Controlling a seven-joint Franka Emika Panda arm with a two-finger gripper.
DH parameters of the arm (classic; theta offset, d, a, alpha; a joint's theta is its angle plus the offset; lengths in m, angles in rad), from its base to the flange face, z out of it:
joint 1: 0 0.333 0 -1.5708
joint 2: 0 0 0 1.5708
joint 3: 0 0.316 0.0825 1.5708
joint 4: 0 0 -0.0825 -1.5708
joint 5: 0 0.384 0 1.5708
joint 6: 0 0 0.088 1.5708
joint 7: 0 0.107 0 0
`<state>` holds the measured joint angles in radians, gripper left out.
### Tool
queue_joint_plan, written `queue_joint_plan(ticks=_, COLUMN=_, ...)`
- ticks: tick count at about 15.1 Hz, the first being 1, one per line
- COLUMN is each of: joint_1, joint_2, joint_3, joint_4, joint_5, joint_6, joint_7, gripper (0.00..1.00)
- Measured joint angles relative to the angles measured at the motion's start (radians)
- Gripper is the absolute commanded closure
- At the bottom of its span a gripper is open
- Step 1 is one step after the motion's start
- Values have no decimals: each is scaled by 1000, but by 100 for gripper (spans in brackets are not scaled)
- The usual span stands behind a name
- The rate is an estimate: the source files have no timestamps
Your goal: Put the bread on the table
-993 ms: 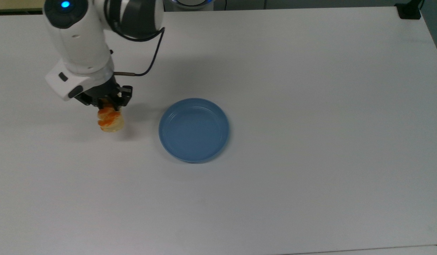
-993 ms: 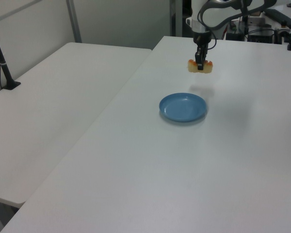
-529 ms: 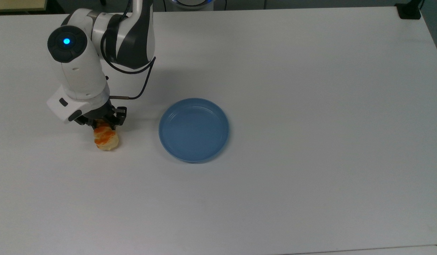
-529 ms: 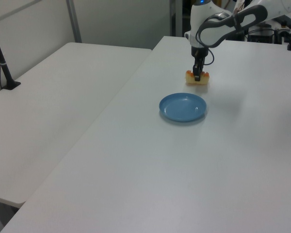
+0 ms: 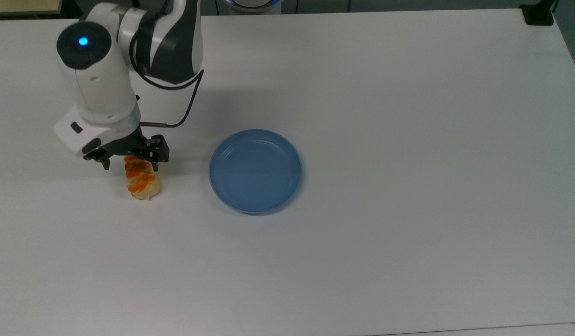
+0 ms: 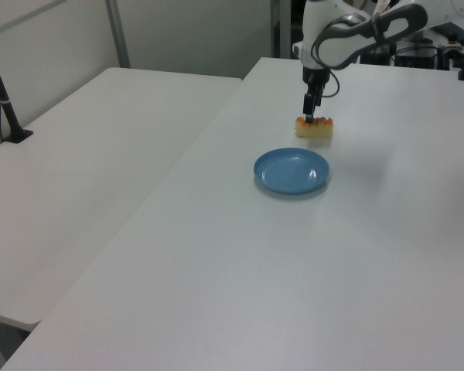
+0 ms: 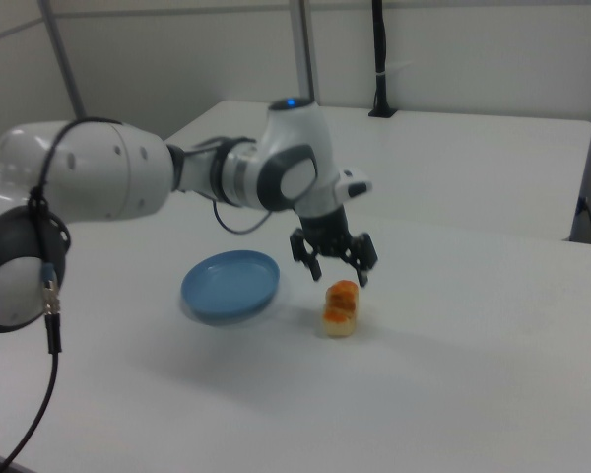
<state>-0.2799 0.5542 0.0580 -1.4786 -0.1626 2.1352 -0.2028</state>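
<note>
The bread (image 5: pixel 142 181) now lies on the table (image 5: pixel 408 140), to the top view's left of the blue plate (image 5: pixel 255 171) and well apart from its rim; in the right view it sits just to the right view's right of the plate, resting flat with its orange-glazed top up. Half a second ago the gripper (image 5: pixel 128 157) was clamped on the bun and lowering it; now its fingers stand spread apart, one on each side above the bun's far end, and hold nothing. The right view shows the gripper (image 7: pixel 335 258) lifted clear, with a gap between the fingertips and the bread (image 7: pixel 340 306); the left view shows the bread (image 6: pixel 314 127) sitting on the white surface behind the plate (image 6: pixel 291 171) with the arm (image 6: pixel 348 39) rising above it. The plate itself has not shifted. I judge the release done and the bread delivered to the table beside the plate; what seems left is only for the arm to draw away upward without brushing the bun, since the open fingers hang close over it.
</note>
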Motion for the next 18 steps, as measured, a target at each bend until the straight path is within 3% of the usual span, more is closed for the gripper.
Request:
queue_joint_plan(ticks=5, joint_1=83, joint_2=-206, joint_3=14, joint_4=18, joint_5=7, joint_6=-214, joint_7=134, gripper=0)
queue_joint_plan(ticks=8, joint_1=139, joint_2=-334, joint_3=16, joint_4=17, joint_5=58, joint_6=-362, joint_7=202, gripper=0)
queue_joint_plan(ticks=12, joint_1=207, joint_2=-432, joint_3=14, joint_4=11, joint_5=75, joint_6=-526, joint_7=238, gripper=0)
queue_joint_plan(ticks=14, joint_1=246, joint_2=-459, joint_3=-16, joint_4=4, joint_5=83, joint_6=-553, joint_7=245, gripper=0)
queue_joint_plan(ticks=18, joint_1=359, joint_2=-478, joint_3=-159, joint_4=0, joint_5=121, joint_6=-560, joint_7=244, gripper=0)
